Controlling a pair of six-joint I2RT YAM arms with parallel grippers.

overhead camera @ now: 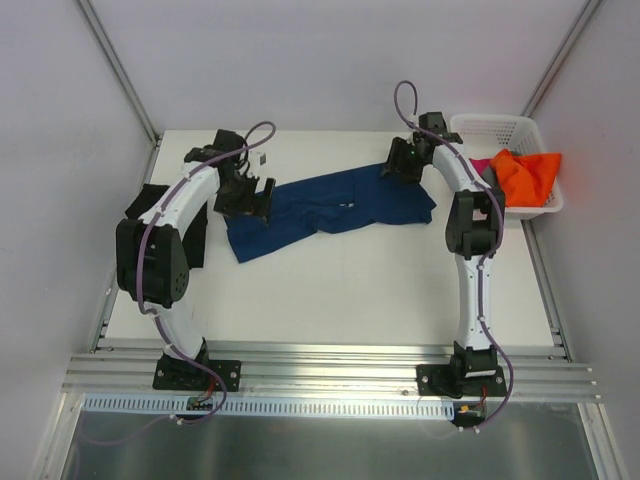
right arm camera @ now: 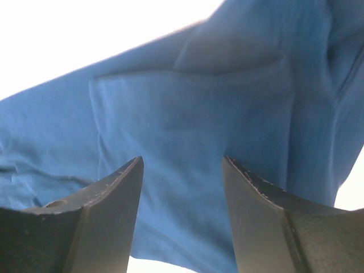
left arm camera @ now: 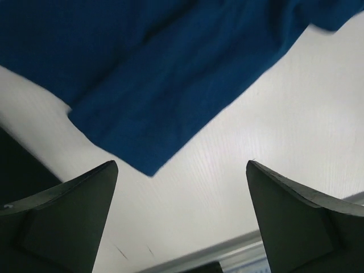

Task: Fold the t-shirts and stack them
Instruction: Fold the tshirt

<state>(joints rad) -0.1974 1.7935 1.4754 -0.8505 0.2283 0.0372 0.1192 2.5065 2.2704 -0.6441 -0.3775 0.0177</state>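
Navy t-shirt point(overhead camera: 330, 210): laid crumpled on table point(overhead camera: 350, 290).
Left gripper point(left arm camera: 182, 166): jaws seen wide apart, by shirt's edge.
Right gripper point(right arm camera: 182, 162): jaws parted, nothing clamped.

The near half of the bench point(overhead camera: 340, 290) lies bare from its left edge to its right, giving room to pass. The navy t-shirt point(overhead camera: 330, 208) sprawls across the far half, leaving a bare strip along the far edge. The white basket point(overhead camera: 497, 124), heaped with the orange t-shirt point(overhead camera: 527, 175), fills the far right corner. Dark cloth, probably a black t-shirt point(overhead camera: 140, 205), crowds the left edge.
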